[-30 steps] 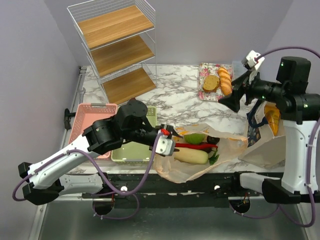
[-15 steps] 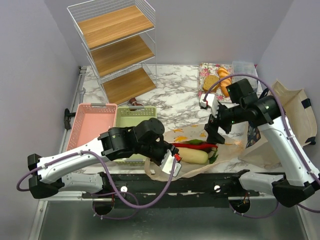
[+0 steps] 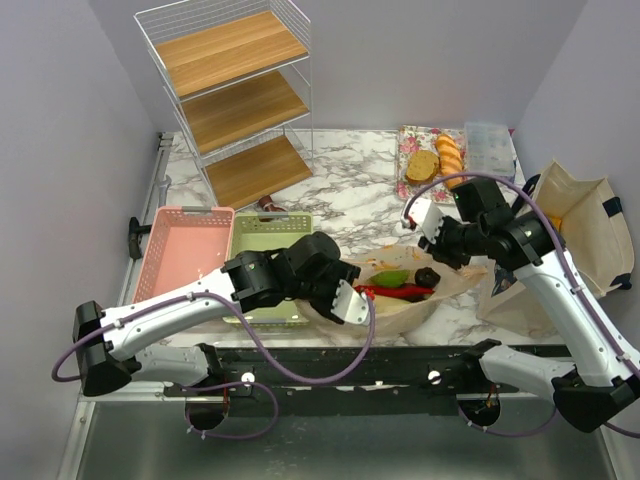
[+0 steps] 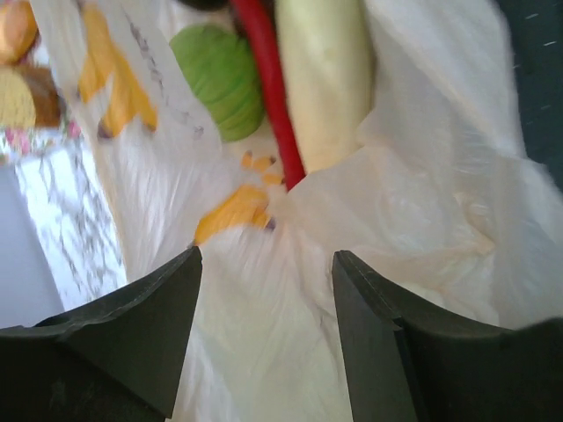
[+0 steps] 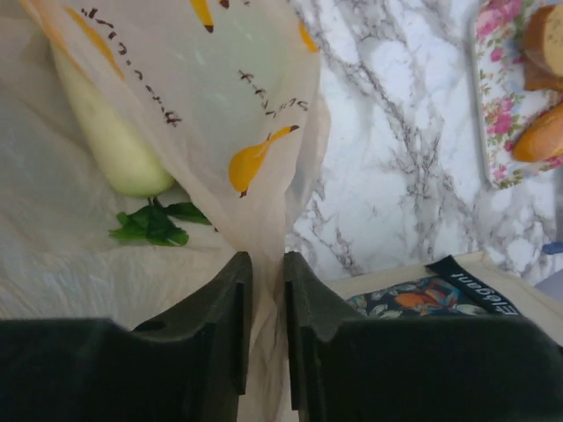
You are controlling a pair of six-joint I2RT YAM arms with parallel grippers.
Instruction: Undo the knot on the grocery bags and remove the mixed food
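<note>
One grocery bag [image 3: 440, 292], thin tan plastic with orange print, lies open at the table's near middle. In it I see a green round vegetable [image 3: 390, 278], a red chilli [image 3: 396, 292] and a dark maroon ball [image 3: 428, 276]. My left gripper [image 3: 356, 300] is at the bag's left edge. Its jaws stand open, with loose plastic [image 4: 264, 352] lying between them unpinched. Past them lie the green vegetable [image 4: 220, 79], the chilli [image 4: 268, 97] and a pale radish [image 4: 321, 79]. My right gripper [image 5: 267, 264] is shut on a bunched strip of the bag [image 5: 220, 97] at its far right edge, near the radish [image 5: 114, 145].
A wire shelf rack [image 3: 230, 90] stands at the back left. A pink basket [image 3: 180, 250] and a green basket [image 3: 262, 238] sit left of the bag. A floral tray [image 3: 412, 140] with bread and a clear box [image 3: 490, 148] are at the back. A canvas tote [image 3: 575, 230] stands right.
My right arm swung down to the bag and shut on its far edge. My left gripper shifted along the bag's left side and opened. The bag's sides rose around the food.
</note>
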